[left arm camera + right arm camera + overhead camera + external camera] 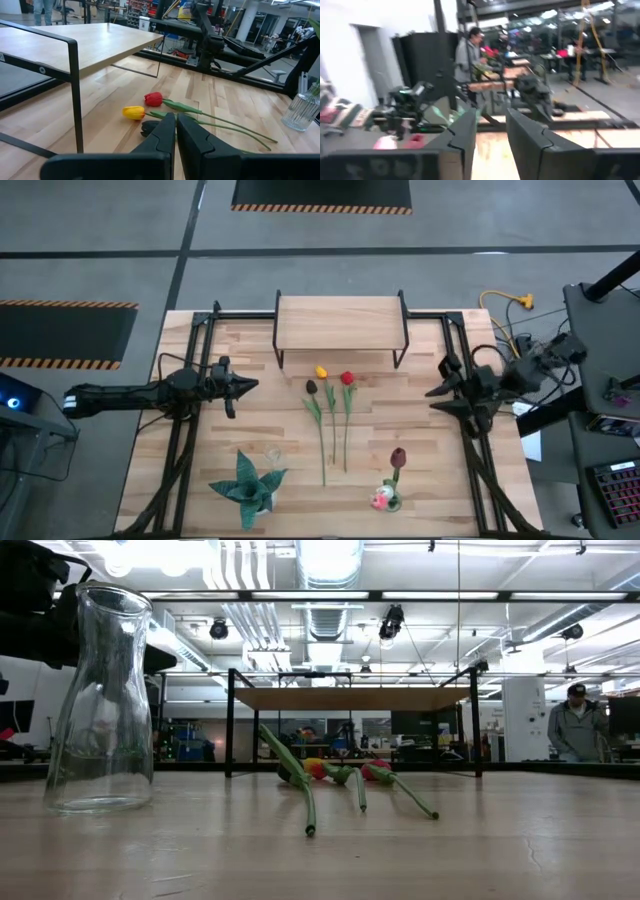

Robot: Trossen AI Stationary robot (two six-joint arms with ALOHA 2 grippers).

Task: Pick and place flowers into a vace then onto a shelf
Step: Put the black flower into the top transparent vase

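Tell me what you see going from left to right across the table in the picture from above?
Left gripper → spiky green plant → black tulip → yellow tulip → red tulip → maroon tulip → right gripper.

Left arm extends horizontally from the left edge of the high view; left hand (243,387) at left of centre, fingers pressed together, empty. Right arm enters from the right edge; right hand (436,392) at right of centre, fingers parted, nothing between them.
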